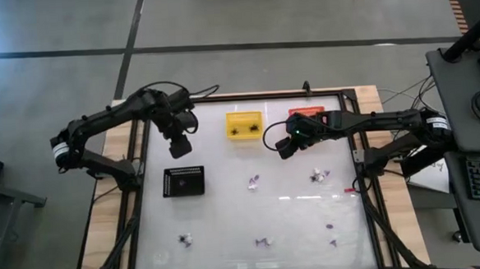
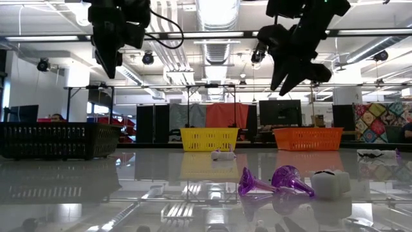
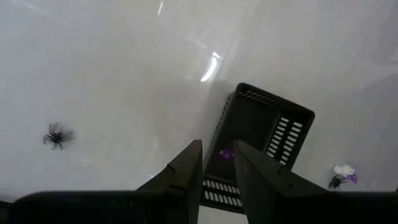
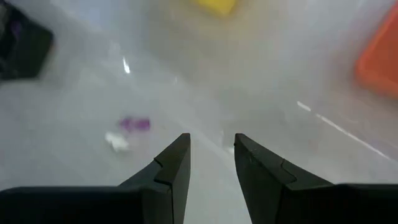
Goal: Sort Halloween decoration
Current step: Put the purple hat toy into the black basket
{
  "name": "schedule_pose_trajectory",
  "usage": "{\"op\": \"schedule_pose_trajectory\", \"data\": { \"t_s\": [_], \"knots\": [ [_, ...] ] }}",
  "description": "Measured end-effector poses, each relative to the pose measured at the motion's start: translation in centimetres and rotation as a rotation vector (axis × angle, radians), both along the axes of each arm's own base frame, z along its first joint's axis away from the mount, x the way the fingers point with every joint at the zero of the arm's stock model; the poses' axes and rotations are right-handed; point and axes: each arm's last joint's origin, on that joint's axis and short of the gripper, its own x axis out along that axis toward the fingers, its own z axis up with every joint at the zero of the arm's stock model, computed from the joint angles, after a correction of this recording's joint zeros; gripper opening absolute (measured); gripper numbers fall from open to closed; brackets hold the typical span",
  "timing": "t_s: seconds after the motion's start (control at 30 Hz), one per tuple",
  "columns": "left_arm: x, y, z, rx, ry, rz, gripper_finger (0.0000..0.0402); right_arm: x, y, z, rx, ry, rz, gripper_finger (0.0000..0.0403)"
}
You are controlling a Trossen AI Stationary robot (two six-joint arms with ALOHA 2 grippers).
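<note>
Both tools hang empty, jaws slightly parted: left tool [image 1: 180,148] above the black tray [image 1: 183,182], right tool [image 1: 283,146] between the baskets. Trinkets [image 1: 254,181] lie scattered across the worktop [image 1: 227,209]. Risk: tiny pieces slip from such narrow jaws.

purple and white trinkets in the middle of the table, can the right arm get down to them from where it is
Probably yes. The right hand hangs empty and open above the table, and the purple and white trinkets lie in the open with nothing between them and it.
</note>
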Motion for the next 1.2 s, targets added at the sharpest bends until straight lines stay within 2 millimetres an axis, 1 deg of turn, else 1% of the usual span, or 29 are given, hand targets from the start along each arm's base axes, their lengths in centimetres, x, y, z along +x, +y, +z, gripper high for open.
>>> {"op": "schedule_pose_trajectory", "data": {
  "t_s": [0.1,0.2,0.3,0.4,0.6,0.73,1.0,1.2],
  "knots": [
    [0.2,-0.5,-0.1,-0.012,0.004,0.024,0.0075,-0.3,0.8,-0.4,0.05,0.05,0.024,0.0116],
    [0.5,-1.1,-0.1,-0.019,0.007,0.029,0.0075,-1.0,2.1,-0.8,0.094,0.151,0.035,0.012],
    [0.7,-1.6,0.0,-0.024,0.004,0.037,0.0075,-1.9,3.8,-1.1,0.126,0.262,0.051,0.012],
    [1.1,-2.0,0.0,-0.023,-0.01,0.045,0.0075,-2.5,5.8,-1.3,0.123,0.33,0.116,0.0121],
    [1.6,-2.8,0.0,-0.031,-0.024,0.058,0.0075,-3.2,9.5,-1.6,0.094,0.359,0.278,0.0121],
    [1.8,-3.3,0.0,-0.038,-0.019,0.067,0.0075,-4.0,11.8,-2.1,0.083,0.387,0.353,0.0121],
    [1.9,-4.0,0.0,-0.047,-0.015,0.073,0.0075,-6.4,15.7,-3.4,0.052,0.441,0.498,0.0121],
    [2.0,-4.3,0.0,-0.051,-0.013,0.078,0.0075,-7.8,18.3,-4.2,0.055,0.4,0.59,0.0121]
  ]
}}
